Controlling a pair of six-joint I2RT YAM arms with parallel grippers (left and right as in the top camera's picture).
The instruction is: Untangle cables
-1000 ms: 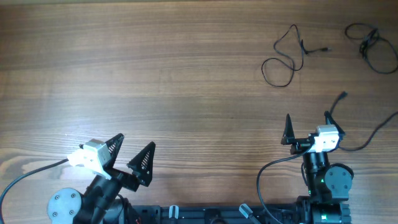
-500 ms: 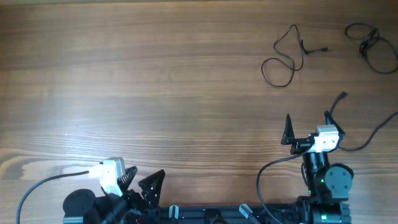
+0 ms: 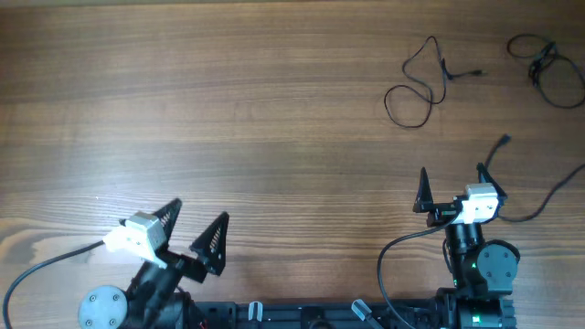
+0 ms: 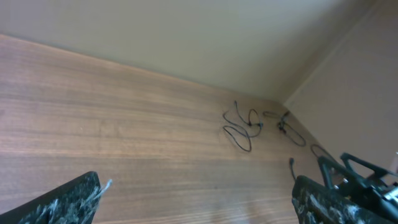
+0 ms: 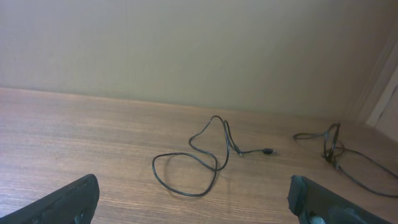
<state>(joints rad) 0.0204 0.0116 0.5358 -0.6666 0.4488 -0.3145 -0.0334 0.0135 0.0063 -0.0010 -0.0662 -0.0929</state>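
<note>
Our left gripper and right gripper hang released and empty at the bottom, the cables lie upper right on the worktop, and we fear a careless tug could tighten their loops.

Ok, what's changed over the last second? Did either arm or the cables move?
The left gripper drew back toward its base, then swung out again to nearly where it began, open and empty. The right gripper stayed put, open, holding nothing. The thin dark looped cable and the thin dark knotted cable at the far right lie unchanged on the wooden table.
</note>
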